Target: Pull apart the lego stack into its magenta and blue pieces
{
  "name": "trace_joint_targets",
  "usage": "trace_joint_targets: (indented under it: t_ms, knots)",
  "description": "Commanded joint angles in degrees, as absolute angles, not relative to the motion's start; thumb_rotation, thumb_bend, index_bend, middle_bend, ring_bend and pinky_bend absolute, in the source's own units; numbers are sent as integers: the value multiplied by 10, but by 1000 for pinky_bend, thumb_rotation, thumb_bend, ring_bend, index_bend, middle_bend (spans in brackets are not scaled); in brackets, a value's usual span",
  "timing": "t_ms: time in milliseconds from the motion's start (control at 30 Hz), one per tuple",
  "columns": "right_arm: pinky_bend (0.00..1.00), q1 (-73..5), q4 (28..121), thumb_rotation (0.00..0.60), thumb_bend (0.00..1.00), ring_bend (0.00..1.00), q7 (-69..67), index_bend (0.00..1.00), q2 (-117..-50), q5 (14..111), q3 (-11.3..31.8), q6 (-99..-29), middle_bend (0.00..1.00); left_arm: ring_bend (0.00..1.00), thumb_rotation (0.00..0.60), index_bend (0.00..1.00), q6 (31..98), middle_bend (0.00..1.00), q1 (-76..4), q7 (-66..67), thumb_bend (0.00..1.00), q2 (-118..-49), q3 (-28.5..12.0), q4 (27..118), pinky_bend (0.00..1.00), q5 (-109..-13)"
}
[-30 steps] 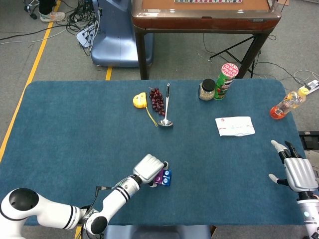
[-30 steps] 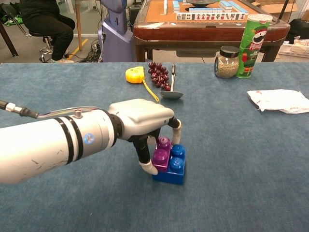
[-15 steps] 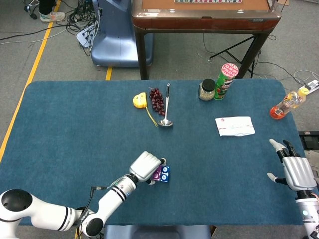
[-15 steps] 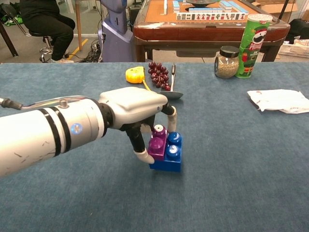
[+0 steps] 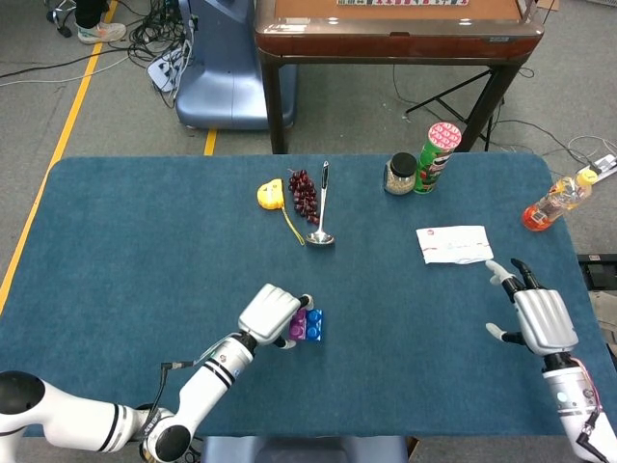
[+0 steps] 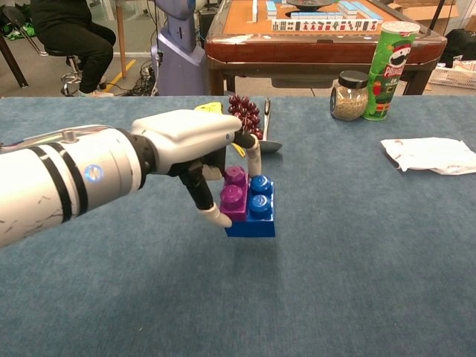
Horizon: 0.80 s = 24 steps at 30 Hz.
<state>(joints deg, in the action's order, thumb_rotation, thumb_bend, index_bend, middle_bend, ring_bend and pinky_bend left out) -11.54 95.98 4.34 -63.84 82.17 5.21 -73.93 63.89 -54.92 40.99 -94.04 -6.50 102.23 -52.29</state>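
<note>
The lego stack is a magenta brick (image 6: 233, 198) set on a larger blue brick (image 6: 254, 216), still joined. My left hand (image 6: 190, 145) pinches the stack from its left side and holds it up off the blue table (image 6: 372, 253). From the head view, the same left hand (image 5: 269, 313) leaves most of the magenta brick (image 5: 296, 330) in view, with the blue brick (image 5: 313, 325) showing to its right. My right hand (image 5: 535, 317) hangs open near the table's right edge, fingers spread, holding nothing.
At the table's far side lie a yellow tape measure (image 5: 272, 194), dark grapes (image 5: 305, 193) and a metal ladle (image 5: 322, 209). A jar (image 5: 401, 175) and green Pringles can (image 5: 436, 156) stand further right. A white packet (image 5: 454, 244) and an orange bottle (image 5: 556, 200) sit right.
My left hand lifted the joined stack off the table and carried it up and slightly left. My right hand moved inward over the table's right edge.
</note>
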Motion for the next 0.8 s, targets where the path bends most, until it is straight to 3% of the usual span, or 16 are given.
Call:
trace_joint_targets:
  t_ms: [33,800]
  knots:
    - [493,-123,967,600,0,293,54,142,-641,819,54,-731,340,967,600,566,638,1000,-548,422,9,-938,-58,1016,1000,-522]
    - [493,-123,958,600,0,293,49,142,-645,806,46,-731,340,958,600,561,598,1000,-515,422,9,-861,-19,1001,1000,-479]
